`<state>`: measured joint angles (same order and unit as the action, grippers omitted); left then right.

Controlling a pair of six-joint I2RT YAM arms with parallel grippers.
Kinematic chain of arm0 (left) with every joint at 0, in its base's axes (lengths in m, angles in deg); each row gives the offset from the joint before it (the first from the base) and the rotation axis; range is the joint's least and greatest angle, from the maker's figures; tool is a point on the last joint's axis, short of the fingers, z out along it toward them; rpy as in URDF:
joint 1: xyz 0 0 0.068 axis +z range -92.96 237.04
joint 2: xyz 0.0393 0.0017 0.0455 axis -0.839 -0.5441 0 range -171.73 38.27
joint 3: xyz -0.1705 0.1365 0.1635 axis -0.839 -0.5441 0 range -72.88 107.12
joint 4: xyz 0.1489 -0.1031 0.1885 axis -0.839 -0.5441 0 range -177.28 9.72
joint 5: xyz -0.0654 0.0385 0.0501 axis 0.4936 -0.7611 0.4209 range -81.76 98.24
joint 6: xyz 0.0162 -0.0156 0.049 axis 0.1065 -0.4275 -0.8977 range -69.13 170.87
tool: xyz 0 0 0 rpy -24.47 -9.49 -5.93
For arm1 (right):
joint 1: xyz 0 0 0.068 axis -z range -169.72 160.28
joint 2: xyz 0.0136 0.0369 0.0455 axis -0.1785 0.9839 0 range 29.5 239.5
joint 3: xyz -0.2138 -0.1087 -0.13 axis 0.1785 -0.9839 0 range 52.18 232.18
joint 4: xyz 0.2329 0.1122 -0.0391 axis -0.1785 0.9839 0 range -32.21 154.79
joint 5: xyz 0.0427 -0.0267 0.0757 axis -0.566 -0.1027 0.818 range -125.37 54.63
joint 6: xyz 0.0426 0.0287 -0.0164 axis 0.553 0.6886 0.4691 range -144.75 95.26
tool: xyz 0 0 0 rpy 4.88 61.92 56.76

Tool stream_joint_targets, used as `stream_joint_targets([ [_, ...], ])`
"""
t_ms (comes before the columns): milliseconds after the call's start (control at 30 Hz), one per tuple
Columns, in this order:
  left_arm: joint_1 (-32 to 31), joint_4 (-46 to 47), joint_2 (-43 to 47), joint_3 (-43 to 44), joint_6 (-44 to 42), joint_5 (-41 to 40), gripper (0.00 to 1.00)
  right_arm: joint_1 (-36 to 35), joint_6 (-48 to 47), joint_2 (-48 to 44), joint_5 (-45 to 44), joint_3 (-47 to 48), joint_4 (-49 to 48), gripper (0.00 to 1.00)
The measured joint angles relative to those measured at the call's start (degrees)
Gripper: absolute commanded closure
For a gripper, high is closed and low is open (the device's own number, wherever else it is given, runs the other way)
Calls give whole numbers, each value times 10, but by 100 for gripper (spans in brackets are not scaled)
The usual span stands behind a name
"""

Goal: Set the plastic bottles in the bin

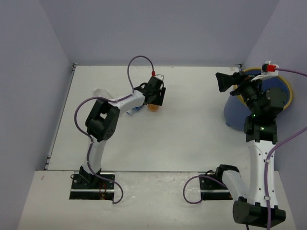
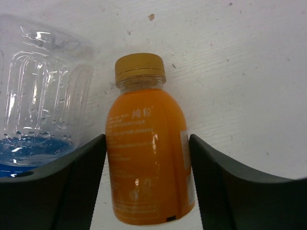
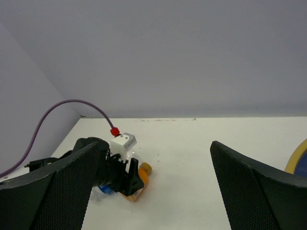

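Note:
An orange bottle [image 2: 146, 153] with a tan cap lies on the white table, and my left gripper [image 2: 147, 139] is closing on it, one black finger at each side. From above, this bottle [image 1: 152, 107] peeks out under the left gripper [image 1: 154, 98] at the table's middle back. A clear bottle with a blue label [image 2: 43, 96] lies just left of it, touching the left finger. My right gripper [image 1: 225, 82] hangs open and empty above the table, beside the bin [image 1: 235, 115], a blue bucket with a yellow rim at the far right. Another clear bottle shows behind the left arm, at the table's left.
Grey walls close the table at the back and on both sides. A purple cable [image 1: 136, 64] arcs over the left arm. The bin's yellow rim [image 3: 297, 155] shows at the right edge of the right wrist view, with the left gripper [image 3: 122, 172] far off.

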<state>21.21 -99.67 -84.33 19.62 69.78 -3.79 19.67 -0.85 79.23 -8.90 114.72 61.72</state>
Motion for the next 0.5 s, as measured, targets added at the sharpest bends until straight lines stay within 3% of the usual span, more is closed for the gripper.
stream_joint_targets([
  [167,-10,-24,-29,42,7,-23,68,0,21,0,5,0,0,1],
  [300,-21,-40,-31,48,16,-38,97,0,38,2,9,0,0,1],
  [500,-28,-38,12,10,15,-18,100,-3,71,46,57,12,-10,1],
])
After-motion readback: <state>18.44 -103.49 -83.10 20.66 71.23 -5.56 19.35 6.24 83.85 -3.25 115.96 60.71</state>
